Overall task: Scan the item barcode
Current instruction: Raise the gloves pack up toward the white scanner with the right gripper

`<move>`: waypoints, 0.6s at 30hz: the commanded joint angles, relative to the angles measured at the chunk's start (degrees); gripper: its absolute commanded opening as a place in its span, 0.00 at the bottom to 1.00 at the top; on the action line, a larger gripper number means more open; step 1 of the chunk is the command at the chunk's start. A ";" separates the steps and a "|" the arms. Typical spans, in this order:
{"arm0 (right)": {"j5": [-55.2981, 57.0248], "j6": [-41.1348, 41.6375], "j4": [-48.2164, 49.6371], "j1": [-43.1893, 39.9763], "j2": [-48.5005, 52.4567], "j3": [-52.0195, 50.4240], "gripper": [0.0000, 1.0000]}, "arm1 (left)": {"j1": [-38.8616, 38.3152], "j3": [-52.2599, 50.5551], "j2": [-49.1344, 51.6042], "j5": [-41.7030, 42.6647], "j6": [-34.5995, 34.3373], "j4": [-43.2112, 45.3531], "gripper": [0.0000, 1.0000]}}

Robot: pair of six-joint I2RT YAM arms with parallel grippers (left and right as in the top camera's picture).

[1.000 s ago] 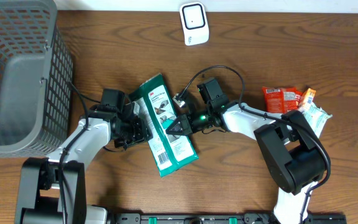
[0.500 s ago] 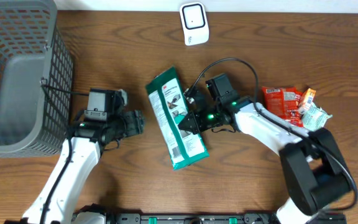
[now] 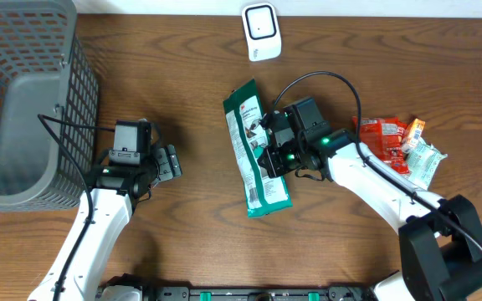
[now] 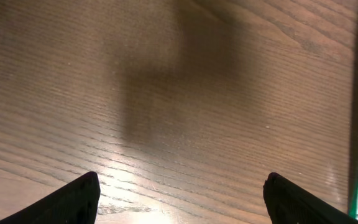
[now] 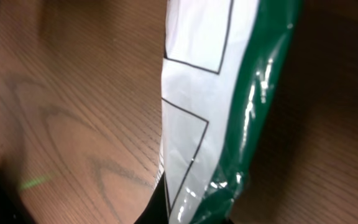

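Green packet — light, glossy, floppy; right gripper clamped on long edge — left gripper spread, empty.

Grey basket partly beyond the overhead's left edge; green package print too small for reading

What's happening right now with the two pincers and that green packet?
Left pincer open, empty. Right pincer shut on green packet, at its edge. Nothing between packet and white scanner.
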 commanded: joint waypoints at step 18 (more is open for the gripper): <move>1.64 -6.16 -7.39 0.07 -2.45 5.51 0.01 | 0.20 -0.07 -0.37 -1.49 -0.13 -0.15 0.85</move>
